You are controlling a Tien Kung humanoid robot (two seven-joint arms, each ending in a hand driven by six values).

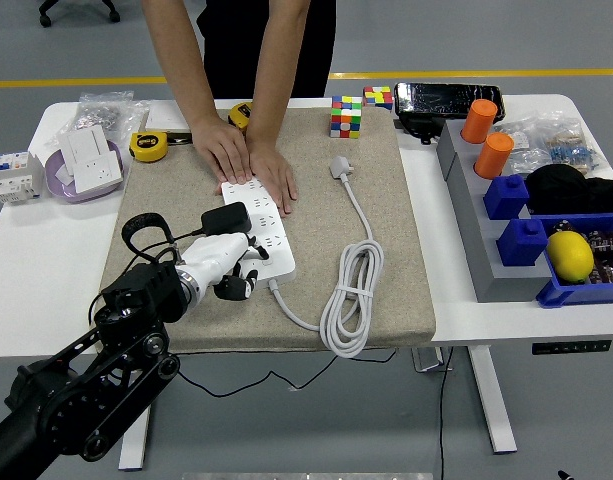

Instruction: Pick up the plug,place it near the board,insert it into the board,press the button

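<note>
A white power strip (273, 236) lies on the beige mat (396, 230). A black plug (227, 219) sits on the strip's left side, and its black cord (144, 231) loops off to the left. My left hand (234, 277) is white with dark fingertips. It rests at the strip's near end just below the plug, with its fingers curled and nothing in them. I cannot tell whether a fingertip touches the strip's button. A person's two hands (252, 165) press flat on the strip's far end.
The strip's white cable (350, 292) lies coiled on the mat, with its white plug (343, 167) farther back. Puzzle cubes (346, 116) and a yellow tape measure (149, 146) sit behind. Orange cylinders (480, 120), blue bins and a lemon (571, 255) fill the right side.
</note>
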